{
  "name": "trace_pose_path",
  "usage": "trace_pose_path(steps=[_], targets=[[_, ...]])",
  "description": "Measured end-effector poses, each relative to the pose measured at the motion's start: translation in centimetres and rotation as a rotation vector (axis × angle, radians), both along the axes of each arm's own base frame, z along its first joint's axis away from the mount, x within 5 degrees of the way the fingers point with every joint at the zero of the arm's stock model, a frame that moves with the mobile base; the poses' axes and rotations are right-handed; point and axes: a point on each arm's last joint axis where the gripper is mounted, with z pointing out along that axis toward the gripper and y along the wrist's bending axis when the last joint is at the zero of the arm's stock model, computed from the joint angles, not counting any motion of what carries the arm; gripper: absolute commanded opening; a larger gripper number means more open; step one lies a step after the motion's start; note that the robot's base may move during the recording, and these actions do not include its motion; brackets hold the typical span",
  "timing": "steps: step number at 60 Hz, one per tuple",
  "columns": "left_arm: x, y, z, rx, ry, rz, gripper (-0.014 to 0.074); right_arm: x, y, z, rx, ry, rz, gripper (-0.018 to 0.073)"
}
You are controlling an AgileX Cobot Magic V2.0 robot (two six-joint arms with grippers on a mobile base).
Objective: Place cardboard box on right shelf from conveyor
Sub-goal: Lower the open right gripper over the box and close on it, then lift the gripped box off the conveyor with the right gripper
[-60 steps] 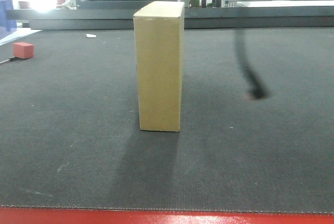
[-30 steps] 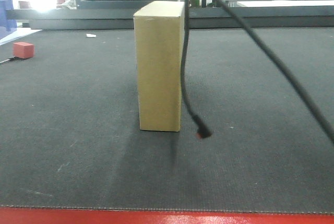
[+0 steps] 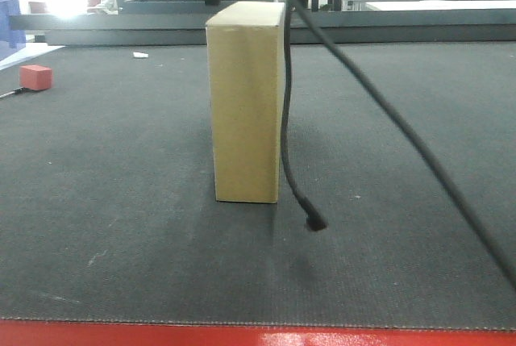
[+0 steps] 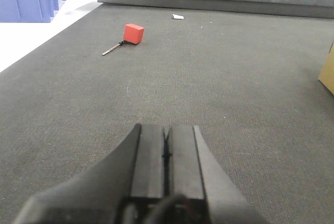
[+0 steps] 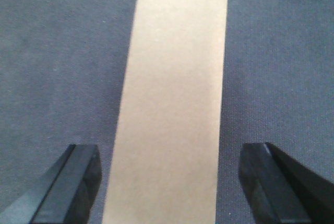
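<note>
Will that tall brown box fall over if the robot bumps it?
Probably, if pushed sideways near the top: the cardboard box stands tall on a narrow base on the conveyor. Its flat sides look stiff, so it should keep its shape when squeezed. Smooth cardboard might slip in the open right gripper.

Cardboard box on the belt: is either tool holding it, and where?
Nothing is held. The right tool is open astride the cardboard box, not touching; the left tool is shut, empty.
</note>
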Motion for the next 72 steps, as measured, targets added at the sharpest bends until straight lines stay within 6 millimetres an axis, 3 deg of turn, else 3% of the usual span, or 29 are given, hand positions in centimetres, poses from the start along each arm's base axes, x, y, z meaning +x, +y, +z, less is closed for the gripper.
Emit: trace_pose_path(steps=[16,21,33,43,60,72], targets=[[0.0,0.0,0.0,0.000,0.000,0.000,-0.0116,1.3,0.2,-2.5,-0.024,0.051,-0.019,0.0602],[0.0,0.0,0.0,0.000,0.000,0.000,-0.0116,1.5,0.2,-2.8,-0.021,0.059,-0.024,0.0520],[0.0,0.0,0.0,0.000,0.000,0.000,-0.0116,1.8,-0.2,-2.8,-0.014,0.066,-0.027,0.0210],[0.0,0.0,0.0,0.000,0.000,0.000,-0.0116,2.2,-1.1,-2.3,-0.017,0.067,0.012,0.0158],[0.0,0.0,0.0,0.000,0.000,0.000,-0.0116,1.4,-6.0,2.5,-0.053,-0.011,0.106,0.0158],[0.0,0.0,0.0,0.000,0.000,0.000,-0.0116,-2.1,-11.1,4.6,-0.102,-0.044,0.166,0.0158]])
